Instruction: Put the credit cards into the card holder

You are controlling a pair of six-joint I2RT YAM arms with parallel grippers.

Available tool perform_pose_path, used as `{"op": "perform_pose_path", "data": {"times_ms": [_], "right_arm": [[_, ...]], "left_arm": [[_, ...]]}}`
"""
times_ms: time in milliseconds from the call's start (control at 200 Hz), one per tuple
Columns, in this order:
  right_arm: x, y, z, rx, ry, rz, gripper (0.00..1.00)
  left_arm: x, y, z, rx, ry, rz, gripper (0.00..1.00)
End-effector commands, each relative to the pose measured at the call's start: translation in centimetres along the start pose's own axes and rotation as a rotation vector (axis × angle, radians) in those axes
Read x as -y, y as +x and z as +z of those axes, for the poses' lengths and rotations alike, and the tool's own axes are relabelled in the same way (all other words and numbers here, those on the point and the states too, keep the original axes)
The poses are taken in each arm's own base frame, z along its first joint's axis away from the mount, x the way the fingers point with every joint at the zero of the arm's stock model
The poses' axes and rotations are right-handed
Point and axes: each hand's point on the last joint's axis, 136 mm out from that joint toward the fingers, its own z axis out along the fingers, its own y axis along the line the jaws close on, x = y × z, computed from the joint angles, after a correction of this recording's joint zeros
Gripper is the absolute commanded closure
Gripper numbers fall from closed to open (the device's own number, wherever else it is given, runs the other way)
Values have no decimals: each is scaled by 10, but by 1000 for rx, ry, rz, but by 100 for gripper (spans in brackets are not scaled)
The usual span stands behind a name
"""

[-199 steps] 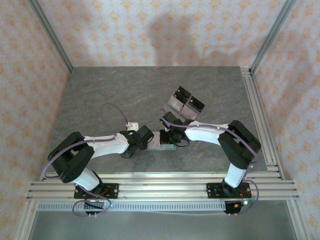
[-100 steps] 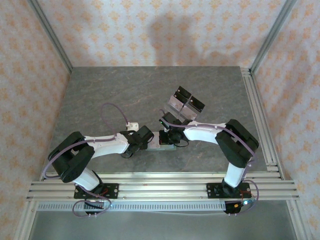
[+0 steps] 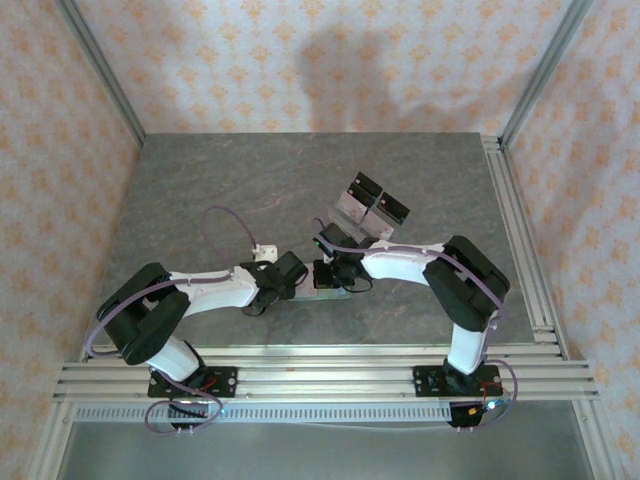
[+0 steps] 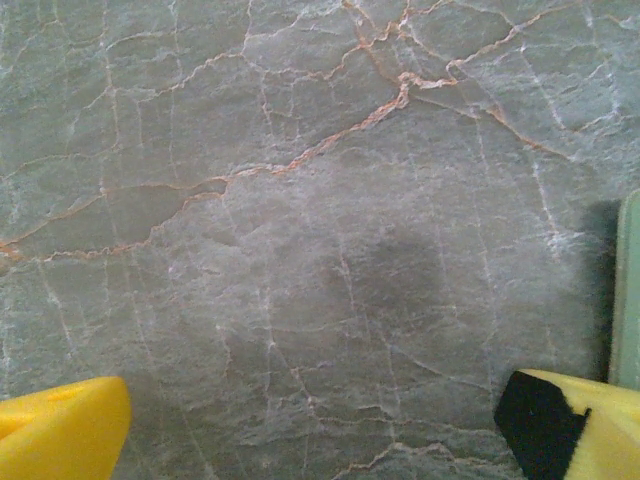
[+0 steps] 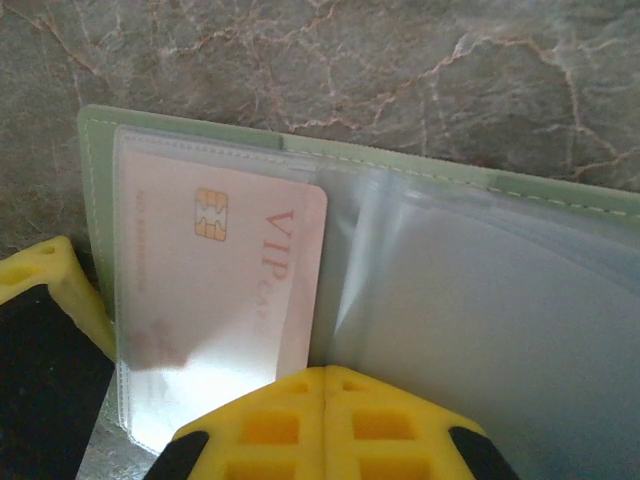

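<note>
One sleeved credit card (image 5: 235, 285) reads VIP from the right wrist.

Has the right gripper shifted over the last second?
Yes. The right gripper has edged left relative to the clear acrylic stand.

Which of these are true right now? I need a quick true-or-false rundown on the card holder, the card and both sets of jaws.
1. The card holder lies open on the table. True.
2. A card printed VIP sits behind a clear sleeve in the holder. True.
3. The left jaws are shut. False: they stand wide open over bare table.
4. The right jaws are spread wide. False: they are shut, tips together over the holder's middle.
</note>
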Motion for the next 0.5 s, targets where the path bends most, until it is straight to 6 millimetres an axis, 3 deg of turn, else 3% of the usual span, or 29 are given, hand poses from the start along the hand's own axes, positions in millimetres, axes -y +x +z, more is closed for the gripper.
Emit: {"op": "perform_pose_path", "data": {"times_ms": [0, 170, 340, 495], "right_arm": [[-19, -1, 5, -8, -56, -12, 100], [-17, -2, -3, 13, -47, -18, 100], [2, -1, -18, 55, 14, -12, 94], [25, 5, -20, 54, 55, 16, 93]], "left_arm": [[4, 14, 11, -34, 4, 5, 0], [5, 13, 10, -31, 3, 7, 0], [-3, 6, 2, -12, -19, 4, 0], [-14, -5, -8, 19, -43, -6, 0]]}}
